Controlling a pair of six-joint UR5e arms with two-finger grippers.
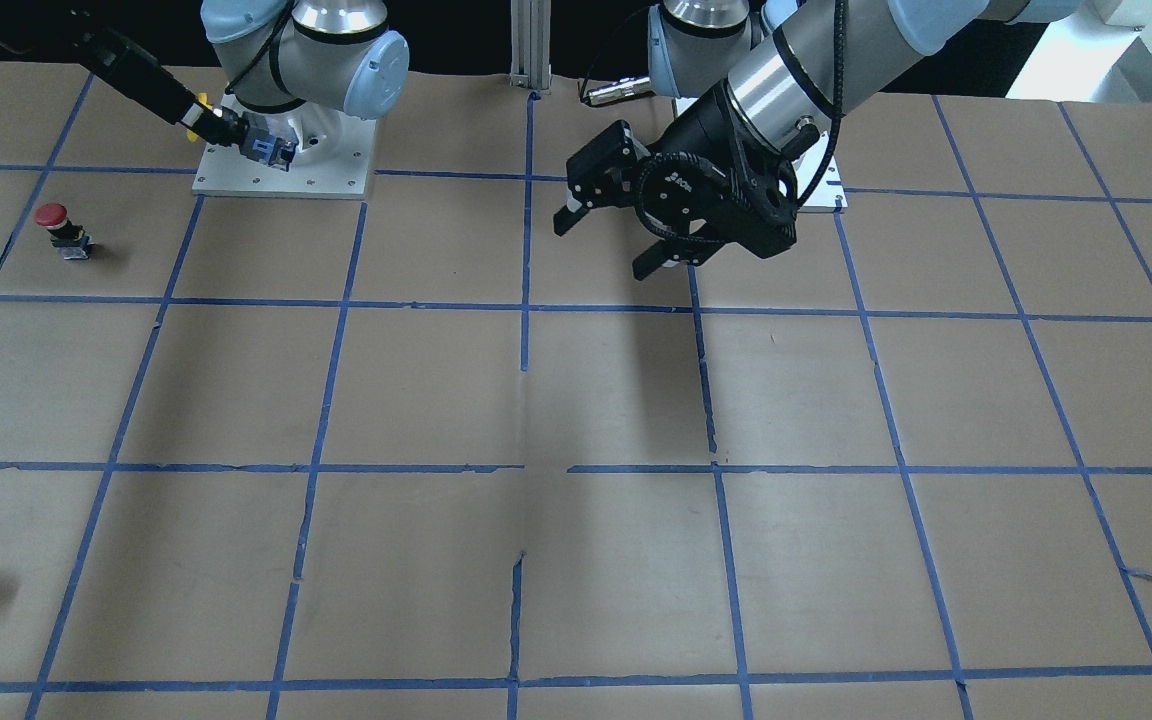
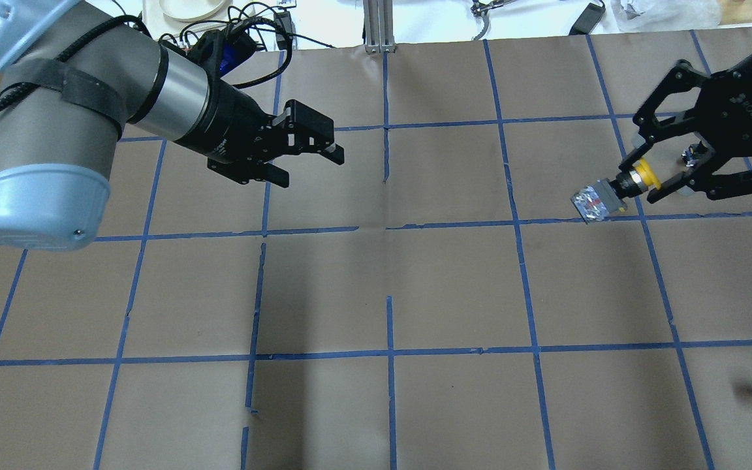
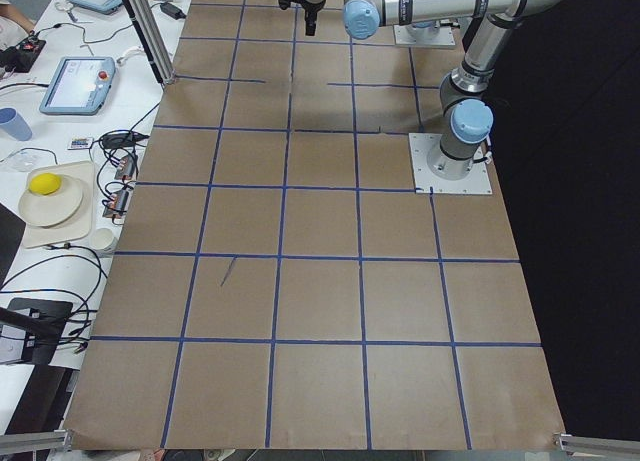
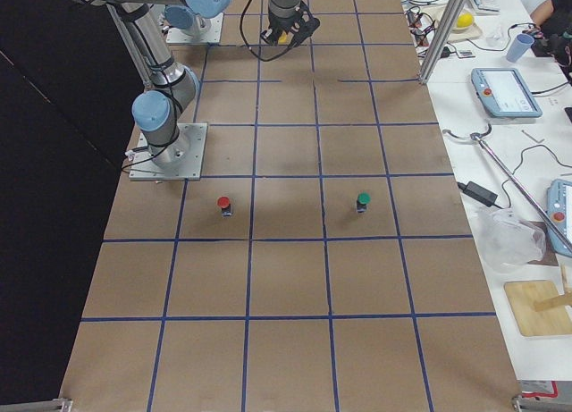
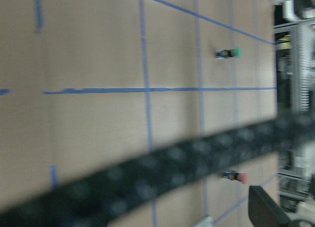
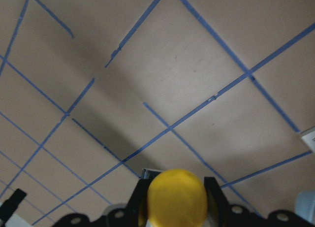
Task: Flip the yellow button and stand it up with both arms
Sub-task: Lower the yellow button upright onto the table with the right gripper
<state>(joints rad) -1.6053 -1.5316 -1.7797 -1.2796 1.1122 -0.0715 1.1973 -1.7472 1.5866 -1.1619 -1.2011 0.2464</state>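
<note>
Right gripper [image 2: 653,175] encloses button [image 2: 616,189], apparently above the table [image 2: 415,281].

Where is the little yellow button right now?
The yellow button is at the overhead view's far right, held above the table, with its cap pinched by the right gripper and its body pointing toward the table's middle.

1. The right gripper [image 2: 645,176] has white letters on its black body in the overhead view; they read "ROBOTIQ", turned at a slant;
2. The left gripper [image 1: 604,245] has a small white mark on its black body in the front view; it is too small to read.
</note>
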